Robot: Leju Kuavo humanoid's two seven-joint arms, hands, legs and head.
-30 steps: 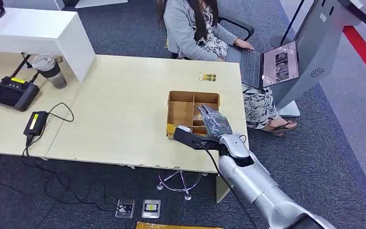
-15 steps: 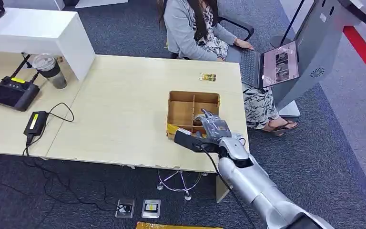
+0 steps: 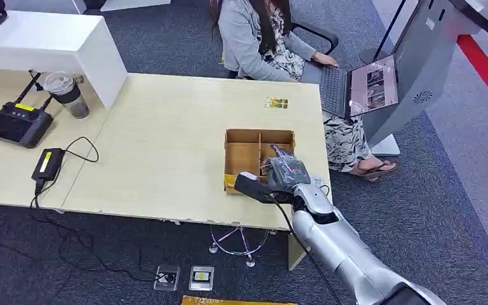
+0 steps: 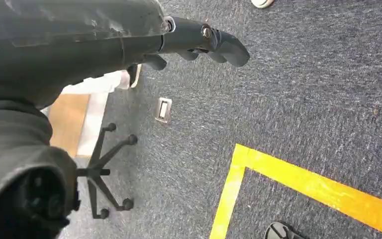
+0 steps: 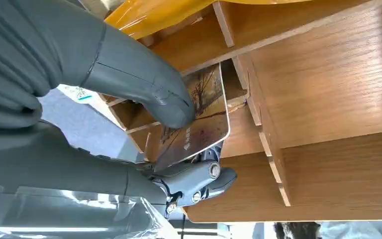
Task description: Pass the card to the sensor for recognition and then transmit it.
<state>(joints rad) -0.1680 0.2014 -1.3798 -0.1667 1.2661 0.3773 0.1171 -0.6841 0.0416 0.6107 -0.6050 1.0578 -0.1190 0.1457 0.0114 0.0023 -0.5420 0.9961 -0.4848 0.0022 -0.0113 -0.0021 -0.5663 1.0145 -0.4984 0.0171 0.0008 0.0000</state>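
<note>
My right hand (image 3: 284,173) reaches into the wooden divided box (image 3: 241,155) near the table's right front corner. In the right wrist view the thumb (image 5: 144,87) and a dark finger (image 5: 204,179) pinch a picture card (image 5: 201,124) over the box's compartments (image 5: 328,89). The box sits slightly askew on the table. My left hand (image 4: 199,40) hangs over the carpet with its fingers curled and nothing in them. A small gold card-like item (image 3: 276,102) lies on the table's far edge. I cannot pick out the sensor.
A person (image 3: 260,38) sits at the table's far side with a laptop (image 3: 362,86). A grey kiosk (image 3: 432,57) stands to the right. A cup (image 3: 67,94), a controller (image 3: 18,124) and a black power brick (image 3: 47,164) lie at the table's left.
My right hand has drawn back toward me and curled over the box, and the box has shifted toward me and turned a little.
</note>
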